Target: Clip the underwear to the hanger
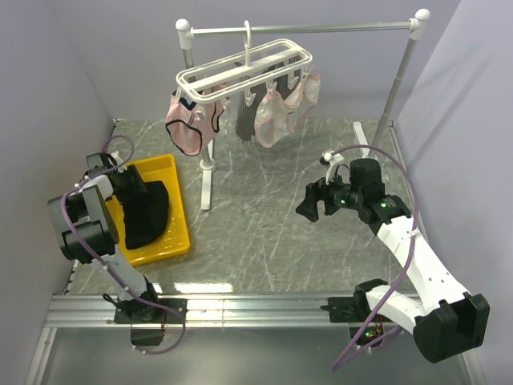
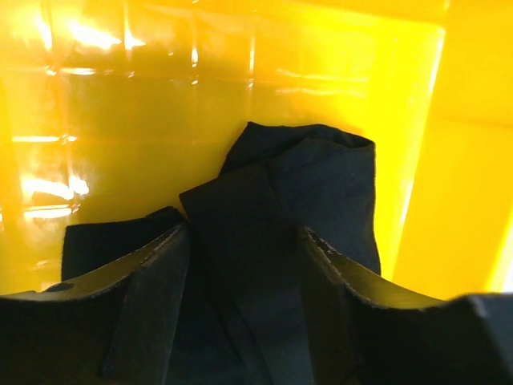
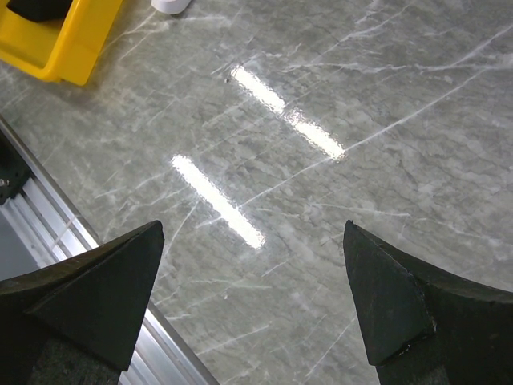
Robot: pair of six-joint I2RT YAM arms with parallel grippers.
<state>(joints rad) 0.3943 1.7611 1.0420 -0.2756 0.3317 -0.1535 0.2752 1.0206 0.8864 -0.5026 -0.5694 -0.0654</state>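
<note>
The left gripper [image 2: 244, 233] is down in the yellow tray [image 1: 160, 166], its jaws part-way apart and astride a raised fold of the black underwear [image 2: 321, 184]. Cloth fills the gap between them. Whether the pads are already pressing on it, I cannot tell.

To do the pick well, I would close on that fold only, taking enough layers that it will not slip but keeping the fingertips off the tray floor. The lift should go straight up until the cloth hangs free of the tray walls.

The tray sits at the left edge of the tabletop [image 1: 272, 224], towards the near side. The rest of the underwear lies heaped in its middle.

The right gripper [image 3: 253, 233] hangs wide and empty above the right half of the tabletop. It is not yet placed to take a loose edge.

The hanger [image 1: 244, 70] hangs from the rail stand [image 1: 304, 30] over the far edge. Pale pink underwear [image 1: 189, 128] and a grey striped garment [image 1: 244, 120] already hang from it, so a free clip must be found.
</note>
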